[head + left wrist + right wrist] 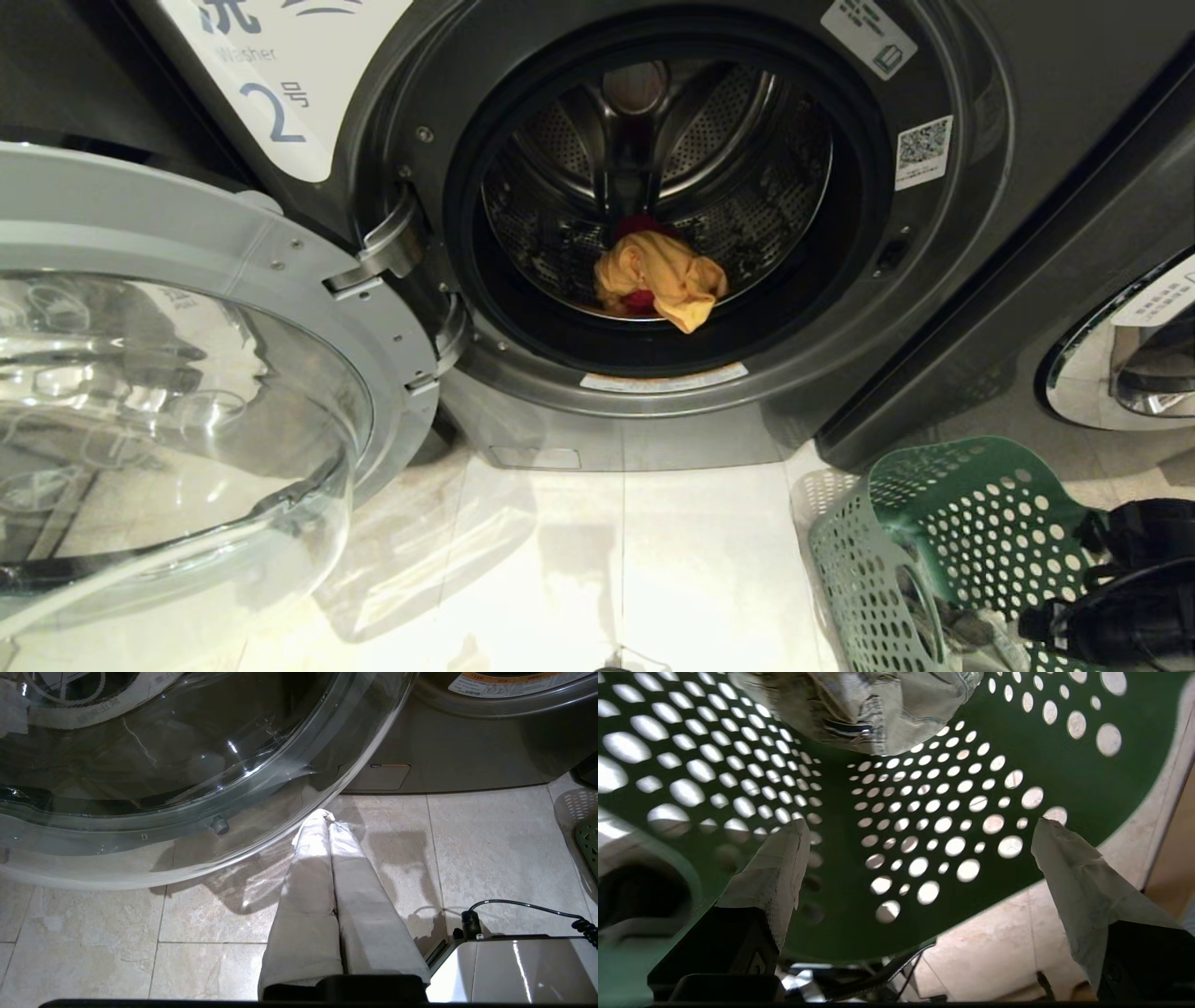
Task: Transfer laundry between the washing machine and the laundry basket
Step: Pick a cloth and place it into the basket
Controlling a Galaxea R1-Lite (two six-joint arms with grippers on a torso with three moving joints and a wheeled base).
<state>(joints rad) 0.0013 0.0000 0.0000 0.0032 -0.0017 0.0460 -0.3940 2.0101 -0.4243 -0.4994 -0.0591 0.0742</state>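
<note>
Right claw, jaws wide and empty, sits inside the laundry basket; a grey-green garment lies ahead, beyond its fingertips.

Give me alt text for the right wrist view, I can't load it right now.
The open right gripper, empty, is inside the green laundry basket, its two white-wrapped fingers spread wide against the perforated wall. A grey-green garment lies ahead of the fingers, not touched by them. Pale floor tile shows past the basket's rim.
</note>
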